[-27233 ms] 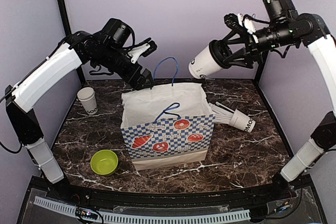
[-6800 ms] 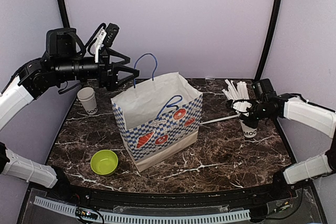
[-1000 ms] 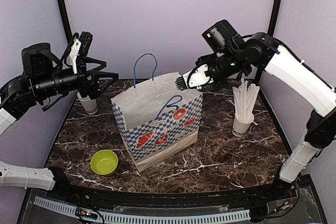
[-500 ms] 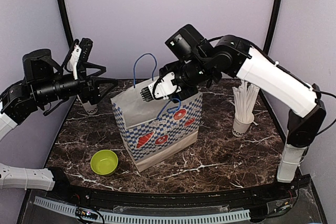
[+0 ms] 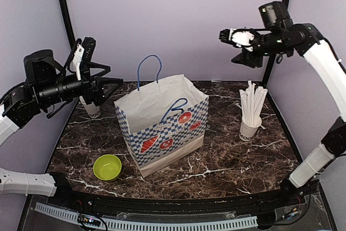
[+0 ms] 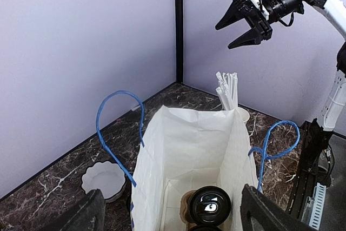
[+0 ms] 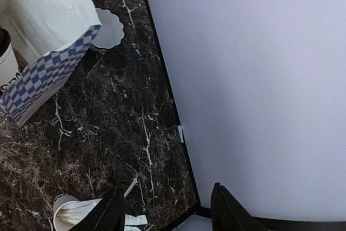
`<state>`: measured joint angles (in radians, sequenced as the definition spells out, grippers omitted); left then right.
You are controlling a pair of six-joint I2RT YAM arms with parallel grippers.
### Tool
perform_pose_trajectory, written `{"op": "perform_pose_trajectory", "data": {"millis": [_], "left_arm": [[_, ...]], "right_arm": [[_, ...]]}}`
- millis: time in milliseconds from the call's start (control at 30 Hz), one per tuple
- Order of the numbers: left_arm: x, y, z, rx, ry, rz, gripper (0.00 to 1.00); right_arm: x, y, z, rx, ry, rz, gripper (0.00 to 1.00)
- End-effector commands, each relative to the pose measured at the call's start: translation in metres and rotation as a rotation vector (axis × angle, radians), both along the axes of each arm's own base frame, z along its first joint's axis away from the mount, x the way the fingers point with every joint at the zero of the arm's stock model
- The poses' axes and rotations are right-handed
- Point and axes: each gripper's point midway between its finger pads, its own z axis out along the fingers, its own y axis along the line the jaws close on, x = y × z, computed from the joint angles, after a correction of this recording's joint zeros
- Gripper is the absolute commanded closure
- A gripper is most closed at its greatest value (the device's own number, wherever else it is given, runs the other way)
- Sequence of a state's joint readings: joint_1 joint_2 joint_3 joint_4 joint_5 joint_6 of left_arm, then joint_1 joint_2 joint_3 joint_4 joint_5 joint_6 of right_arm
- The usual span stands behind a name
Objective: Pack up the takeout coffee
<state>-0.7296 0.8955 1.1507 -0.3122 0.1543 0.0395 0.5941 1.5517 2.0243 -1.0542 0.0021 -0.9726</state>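
A white paper bag (image 5: 162, 117) with blue checks and blue handles stands open mid-table. In the left wrist view two black-lidded coffee cups (image 6: 210, 205) stand at the bottom of the bag (image 6: 189, 150); the nearer one is cut off by the frame edge. One lidded cup (image 7: 4, 58) shows by the bag's rim in the right wrist view. Another white lettered cup (image 5: 93, 111) stands at the far left, its top hidden behind my open, empty left gripper (image 5: 111, 87). My right gripper (image 5: 230, 39) is open and empty, high at the right; it also shows in the left wrist view (image 6: 246, 22).
A white cup of straws (image 5: 250, 125) stands at the right and also shows in the left wrist view (image 6: 232, 93). A green bowl (image 5: 107, 167) sits front left. A white scalloped bowl (image 6: 104, 179) lies behind the bag by the back wall.
My right gripper was over the bag's mouth with a white cup. It is now empty and pulled back to the upper right. The left arm has moved up and to the left.
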Motion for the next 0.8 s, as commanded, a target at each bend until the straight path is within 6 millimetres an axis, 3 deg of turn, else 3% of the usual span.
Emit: {"op": "perform_pose_trajectory", "data": {"millis": [0,100,167,367,767], "left_arm": [[0.0,-0.003,0.007,-0.021,-0.027,-0.014,0.11],[0.0,-0.005,0.01,-0.029,-0.035,-0.017,0.11],[0.002,-0.007,0.009,-0.022,-0.034,-0.02,0.11],[0.002,-0.009,0.007,-0.021,-0.025,-0.028,0.11],[0.001,-0.009,0.005,-0.033,-0.014,-0.031,0.11]], "right_arm": [[-0.002,-0.067,-0.023,0.236,0.178,-0.145,0.48],[0.002,-0.11,-0.055,0.329,0.226,-0.289,0.55],[0.001,-0.124,-0.073,0.386,0.284,-0.351,0.59],[0.009,-0.162,-0.09,0.564,0.379,-0.521,0.64],[0.045,-0.144,-0.091,0.681,0.485,-0.455,0.54]]}}
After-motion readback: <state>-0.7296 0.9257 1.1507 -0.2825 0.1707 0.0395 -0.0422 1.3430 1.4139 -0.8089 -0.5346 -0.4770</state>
